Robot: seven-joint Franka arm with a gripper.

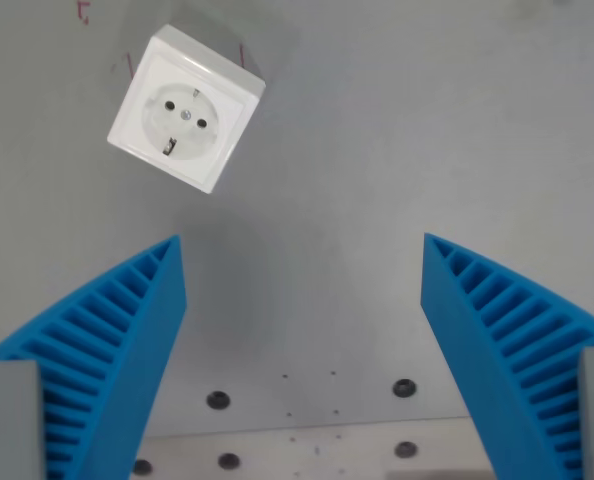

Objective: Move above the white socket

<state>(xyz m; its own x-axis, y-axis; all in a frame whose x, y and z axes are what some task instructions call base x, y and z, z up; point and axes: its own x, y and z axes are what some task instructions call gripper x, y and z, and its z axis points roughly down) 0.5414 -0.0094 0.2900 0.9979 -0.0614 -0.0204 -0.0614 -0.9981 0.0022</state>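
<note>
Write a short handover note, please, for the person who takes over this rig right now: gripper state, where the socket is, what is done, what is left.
Gripper: open, holding nothing; both blue fingers are spread wide.
White socket: lies on the grey table, in the upper part of the wrist view's left, rotated in the picture.
Done: the socket is in sight.
Left: the gripper is not yet above it; the socket lies off-centre, outside the gap between the fingers. Probably shift toward it until centred.

A plain grey bench (397, 130) fills most of the frame. Along the bottom edge lies a lighter metal plate (307, 452) with dark round holes (404, 387), speckled with small dark dots. In the upper left of the frame faint red marks (83, 12) show on the bench surface.
</note>
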